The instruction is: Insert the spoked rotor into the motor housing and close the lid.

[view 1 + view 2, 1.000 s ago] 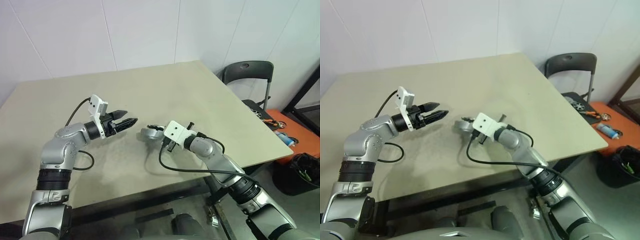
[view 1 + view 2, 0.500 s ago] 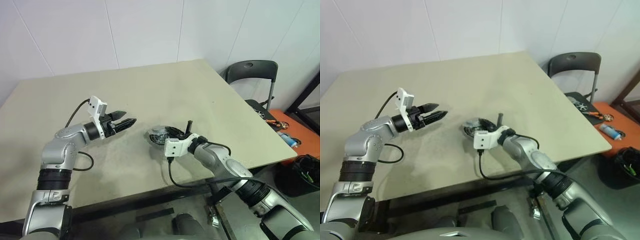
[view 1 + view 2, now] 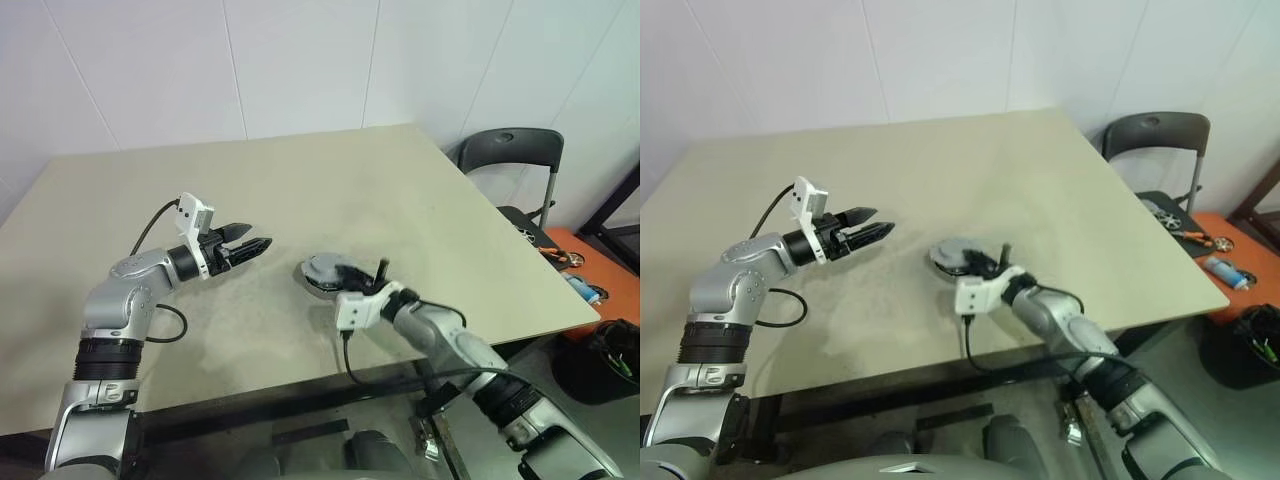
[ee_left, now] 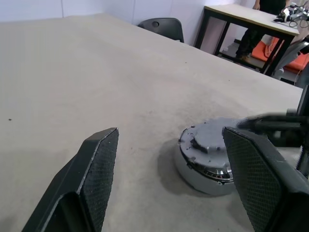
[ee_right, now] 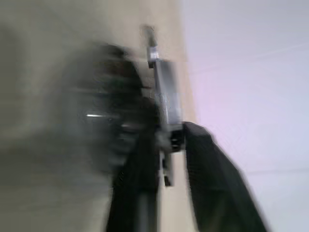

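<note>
The motor housing (image 3: 322,277), a squat round silver-grey cylinder, is standing upright on the counter (image 3: 300,180) just below the centre of the left eye view. The lid (image 4: 212,142), a flat light-grey cap with a raised central hub, is held tilted over it by the right gripper, not yet seated.

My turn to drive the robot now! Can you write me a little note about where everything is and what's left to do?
Left pincer: open, holding nothing, hovering over the table to the left of the motor housing.
Right pincer: at the housing's right edge, holding the lid.
The housing stands near the table's front middle.
Not done yet: the lid is still held tilted over the housing, so some of the inside shows.
Left: close the lid so that it sits flat all round, then pull the right pincer away.
</note>
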Controlling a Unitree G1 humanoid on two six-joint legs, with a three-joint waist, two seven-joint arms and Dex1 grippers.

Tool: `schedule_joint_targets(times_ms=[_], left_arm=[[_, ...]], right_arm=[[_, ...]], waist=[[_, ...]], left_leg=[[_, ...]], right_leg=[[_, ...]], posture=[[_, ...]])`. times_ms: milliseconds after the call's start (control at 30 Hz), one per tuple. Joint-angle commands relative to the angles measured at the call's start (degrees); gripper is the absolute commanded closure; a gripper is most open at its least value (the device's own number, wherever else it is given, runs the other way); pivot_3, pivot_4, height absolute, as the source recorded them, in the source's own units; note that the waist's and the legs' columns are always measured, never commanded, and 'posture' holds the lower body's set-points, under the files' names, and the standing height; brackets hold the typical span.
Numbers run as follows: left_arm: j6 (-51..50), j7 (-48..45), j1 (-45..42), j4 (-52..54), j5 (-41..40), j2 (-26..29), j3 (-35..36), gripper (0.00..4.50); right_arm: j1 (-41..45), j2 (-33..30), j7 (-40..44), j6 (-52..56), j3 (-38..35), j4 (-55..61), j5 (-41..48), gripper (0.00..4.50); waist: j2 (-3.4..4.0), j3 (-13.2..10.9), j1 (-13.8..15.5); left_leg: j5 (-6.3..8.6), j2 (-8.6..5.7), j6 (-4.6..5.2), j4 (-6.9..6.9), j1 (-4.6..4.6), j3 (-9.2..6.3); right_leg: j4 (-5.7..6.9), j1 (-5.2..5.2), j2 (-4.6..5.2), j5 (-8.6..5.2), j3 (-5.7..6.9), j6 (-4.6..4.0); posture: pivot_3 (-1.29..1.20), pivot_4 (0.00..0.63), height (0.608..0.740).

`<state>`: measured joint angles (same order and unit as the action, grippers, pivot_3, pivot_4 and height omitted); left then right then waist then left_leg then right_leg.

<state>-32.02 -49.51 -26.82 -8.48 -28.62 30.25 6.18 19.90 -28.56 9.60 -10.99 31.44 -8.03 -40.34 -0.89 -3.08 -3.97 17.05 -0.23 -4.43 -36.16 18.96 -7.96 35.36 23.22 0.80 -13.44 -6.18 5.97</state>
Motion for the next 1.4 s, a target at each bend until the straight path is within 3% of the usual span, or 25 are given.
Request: schedule_joint_targets(times_ms=[33,267,600,733,1033,1267,1333,1400], left_arm=[[1.2,0.2,-0.9,1.0,0.1,0.0,0.8,0.86],[1.3,0.3,-0.6,1.3,0.2,0.0,0.9,0.86],[1.5,0.5,-0.5,1.6,0.5,-0.8,0.5,0.86],[1.1,0.5,0.1,2.2,0.2,-0.8,0.5,0.86],[1.2,0.1,0.5,1.9,0.2,-0.7,0.4,0.86],[1.4,0.1,0.4,1.6,0.3,-1.2,0.2,0.86],[1.4,0.1,0.5,1.6,0.4,-1.3,0.2,0.86],[1.4,0.2,0.8,1.9,0.5,-1.3,0.1,0.86]], right_arm=[[-0.6,0.9,2.2,1.9,3.1,-3.0,-4.9,2.55],[0.1,-0.5,1.6,-0.2,0.9,-4.9,-5.7,2.55],[3.5,-1.8,-0.2,-3.4,-2.4,-8.9,-4.6,2.55],[4.2,-1.5,0.1,-4.7,-5.8,-6.6,0.5,2.55],[-0.8,-6.8,3.4,-11.4,-7.8,2.4,2.9,2.55],[-2.2,-8.7,3.0,-12.4,-9.7,0.8,2.9,2.55],[-2.0,-7.2,4.1,-10.0,-11.9,0.3,6.4,2.55],[-1.8,-2.4,10.9,0.1,-17.0,2.2,19.2,2.55]], waist=[[-0.13,0.1,-0.3],[-0.32,0.2,-0.1],[-0.33,0.2,0.0],[-0.32,0.2,0.0],[-0.27,0.1,-0.1],[-0.28,0.1,0.0],[-0.29,0.1,0.0],[-0.31,0.1,-0.1]], left_leg=[[0.00,0.00,0.00,-0.01,-0.08,0.06],[0.00,0.01,0.00,-0.09,-0.96,0.05],[0.00,0.00,-0.01,-0.10,-0.79,0.03],[0.00,-0.01,-0.01,-0.17,-0.79,0.03],[0.02,0.00,0.02,0.10,-0.49,0.01],[0.02,-0.01,0.03,-0.04,-0.52,0.03],[0.02,-0.01,0.03,-0.06,-0.56,0.04],[0.02,-0.01,0.03,-0.06,-0.58,0.04]], right_leg=[[0.03,-0.02,-0.01,0.00,-0.05,-0.01],[0.05,-0.96,-0.04,-0.30,-0.06,0.00],[0.00,-0.84,-0.02,-0.28,-0.06,0.00],[0.01,-0.88,-0.02,-0.28,-0.06,0.01],[-0.03,-0.45,-0.02,-0.27,-0.06,0.04],[-0.03,-0.54,-0.02,-0.34,-0.07,0.05],[-0.03,-0.59,-0.02,-0.34,-0.08,0.05],[-0.03,-0.61,-0.02,-0.34,-0.08,0.05]], posture=[[0.00,0.000,0.740],[0.00,0.000,0.740],[0.00,0.000,0.740],[0.00,0.000,0.740],[0.00,0.000,0.740],[0.00,0.000,0.740],[0.00,0.000,0.740],[0.00,0.000,0.740]])
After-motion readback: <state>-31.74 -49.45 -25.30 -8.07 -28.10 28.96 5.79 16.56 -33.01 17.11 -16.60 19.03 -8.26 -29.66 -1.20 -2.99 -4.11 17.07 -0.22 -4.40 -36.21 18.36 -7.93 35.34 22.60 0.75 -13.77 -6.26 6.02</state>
